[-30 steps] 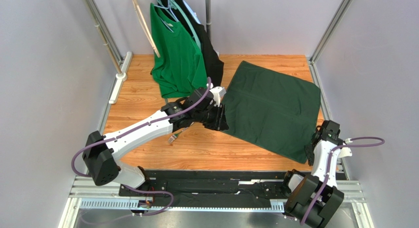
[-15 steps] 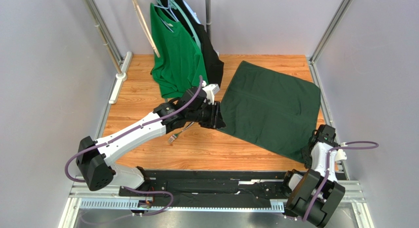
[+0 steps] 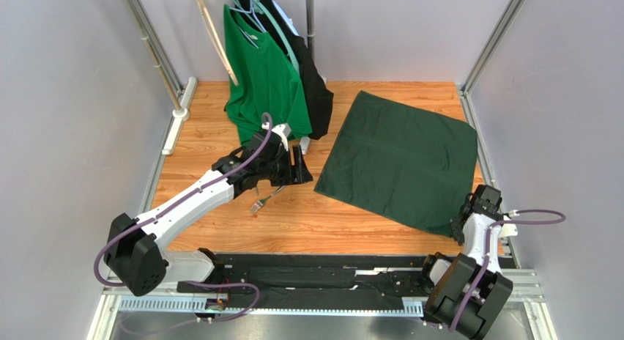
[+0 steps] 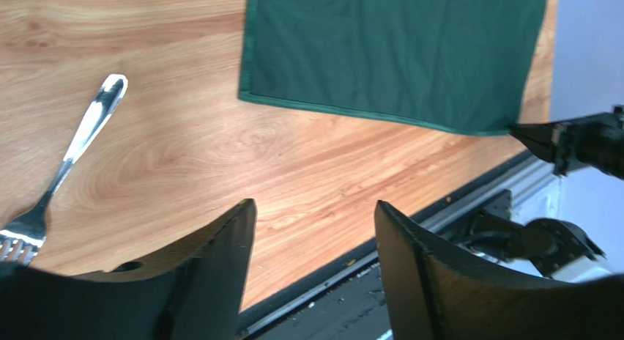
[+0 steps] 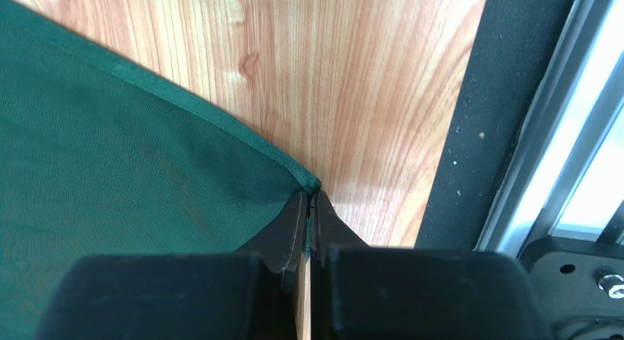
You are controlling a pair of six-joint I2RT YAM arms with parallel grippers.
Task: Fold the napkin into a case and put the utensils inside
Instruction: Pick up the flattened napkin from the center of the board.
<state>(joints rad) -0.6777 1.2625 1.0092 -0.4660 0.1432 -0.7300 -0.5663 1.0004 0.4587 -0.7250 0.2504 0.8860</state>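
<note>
The napkin [image 3: 399,160] lies spread flat on the wooden table, right of centre, a dark green square turned at an angle. My right gripper [image 5: 311,197] is shut on the napkin's [image 5: 110,157] near right corner, and a strip of hem shows between the pads. In the top view that gripper [image 3: 461,224] sits at the cloth's nearest corner. My left gripper [image 3: 299,168] hangs open just left of the napkin's left corner, not touching it. Its fingers [image 4: 220,252] frame bare wood, with the napkin [image 4: 395,54] beyond. A silver fork [image 4: 69,160] lies left of them, and in the top view the fork [image 3: 258,205] lies beside the left arm.
A bright green T-shirt [image 3: 267,80] and a black garment [image 3: 316,91] hang from a rack pole [image 3: 310,17] at the back, close behind my left wrist. A black rail [image 3: 315,261] runs along the table's near edge. Grey walls close in both sides.
My left gripper has opened and drawn back to the left, off the napkin's left edge. The right gripper has shut on the napkin's near right corner.
</note>
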